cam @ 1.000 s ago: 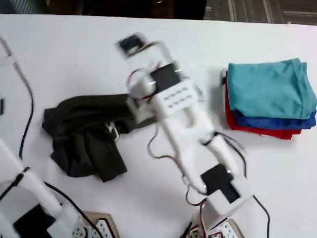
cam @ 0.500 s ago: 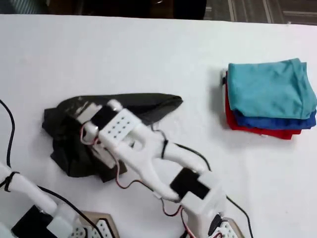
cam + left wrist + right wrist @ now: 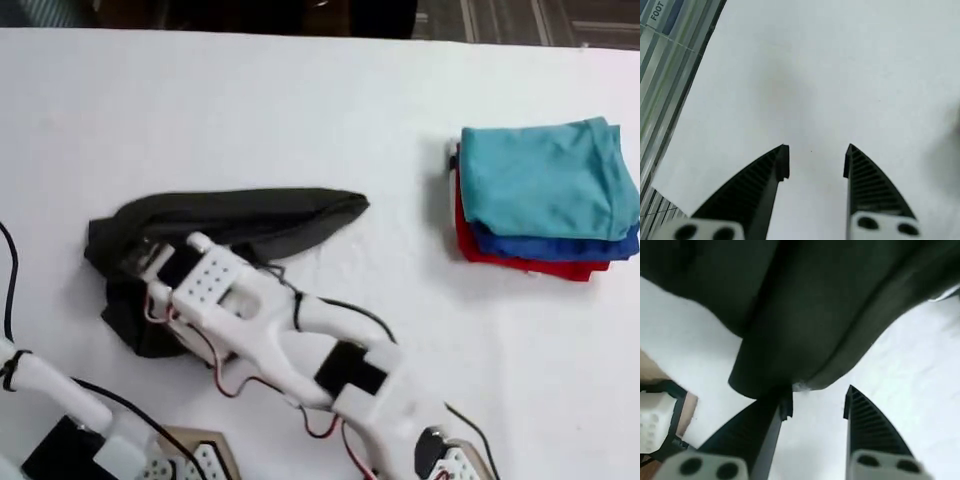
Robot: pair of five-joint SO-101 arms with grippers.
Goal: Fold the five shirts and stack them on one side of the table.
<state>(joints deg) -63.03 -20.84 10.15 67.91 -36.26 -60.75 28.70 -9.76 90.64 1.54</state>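
A crumpled dark shirt (image 3: pixel 240 213) lies on the left part of the white table, one long fold stretching to the right. My right arm (image 3: pixel 215 285) reaches across it from the near edge. In the right wrist view my right gripper (image 3: pixel 816 402) is open just above the table at the dark shirt's (image 3: pixel 805 305) edge, one fingertip against the cloth and the other over bare table. At the right side sits a stack of folded shirts (image 3: pixel 545 185), teal on blue on red. My left gripper (image 3: pixel 815 162) hangs open over bare table, holding nothing.
My left arm (image 3: pixel 50 385) stands at the near left corner with a black cable (image 3: pixel 10 270) beside it. The arms' bases (image 3: pixel 195 455) sit along the near edge. The table's edge (image 3: pixel 690 80) borders ribbed clear plastic in the left wrist view.
My right arm has swung from the table's middle to the left, over the dark shirt. The shirt's far fold now lies stretched out to the right.
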